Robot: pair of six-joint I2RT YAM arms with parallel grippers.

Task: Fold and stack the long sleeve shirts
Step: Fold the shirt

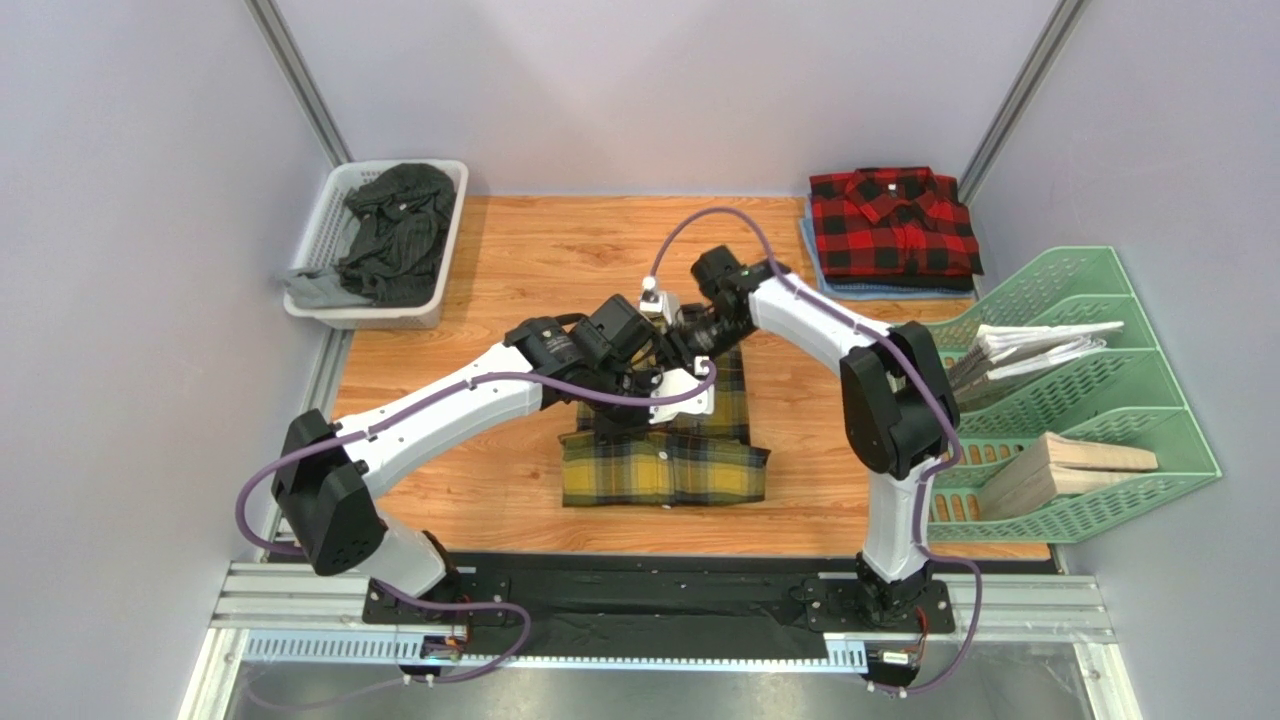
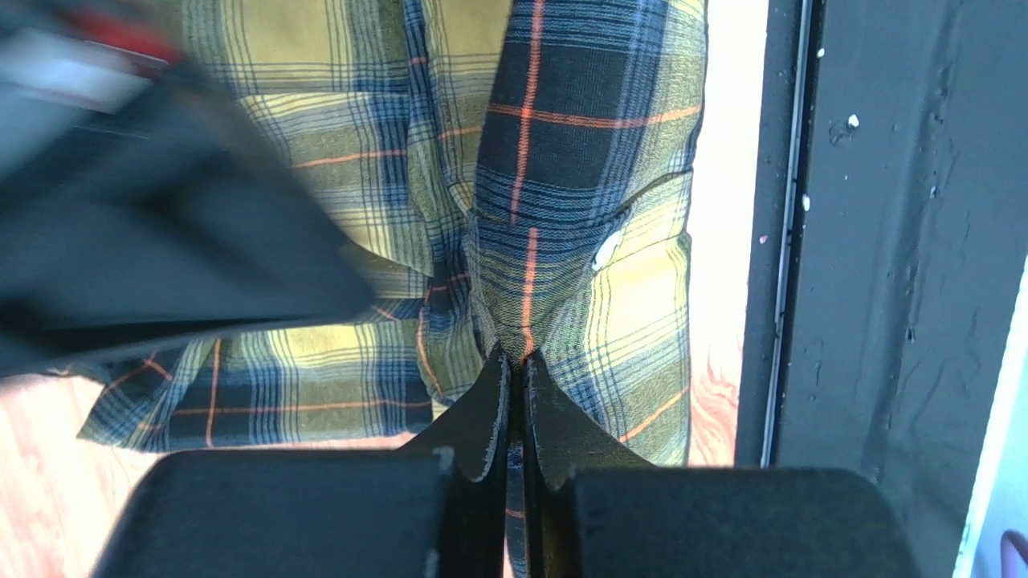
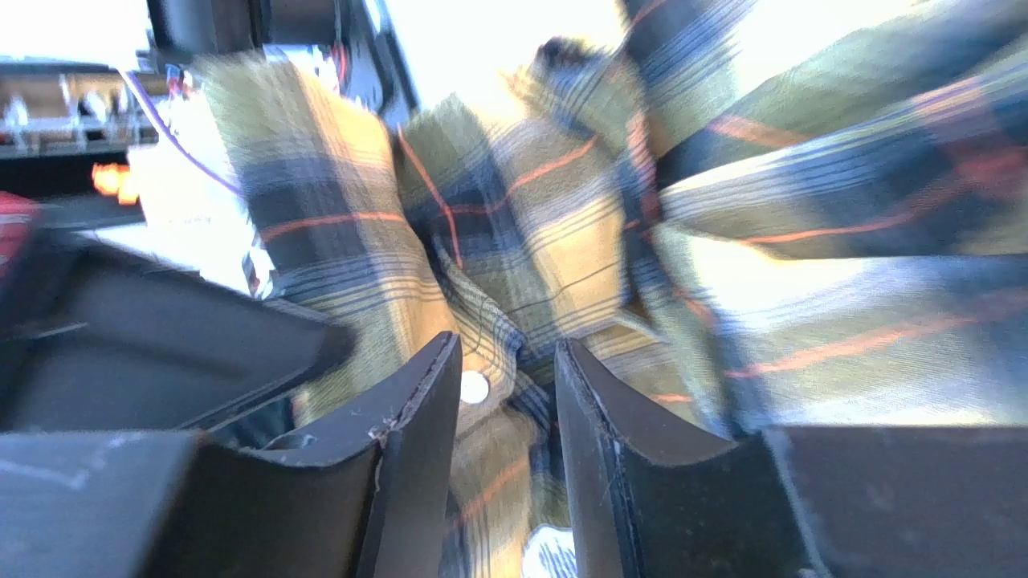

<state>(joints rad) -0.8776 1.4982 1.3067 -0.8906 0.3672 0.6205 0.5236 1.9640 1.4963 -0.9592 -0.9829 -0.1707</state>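
Observation:
The yellow shirt (image 1: 664, 465) with dark checks lies partly folded in the middle of the wooden table. Its far part is lifted under both grippers. My left gripper (image 1: 657, 357) is shut on a fold of it, and the left wrist view shows the pinch (image 2: 523, 361) with the cloth (image 2: 579, 181) hanging past it. My right gripper (image 1: 688, 339) is right beside the left one. In the right wrist view its jaws (image 3: 507, 352) stand apart, with bunched yellow plaid (image 3: 507, 241) and a white button between them. The red shirt (image 1: 894, 225) with black checks lies folded at the back right.
A white basket (image 1: 334, 203) holding dark grey clothes (image 1: 394, 225) stands at the back left. A green file rack (image 1: 1104, 383) with papers and a wooden block stands at the right. A black strip (image 1: 661, 578) runs along the table's near edge.

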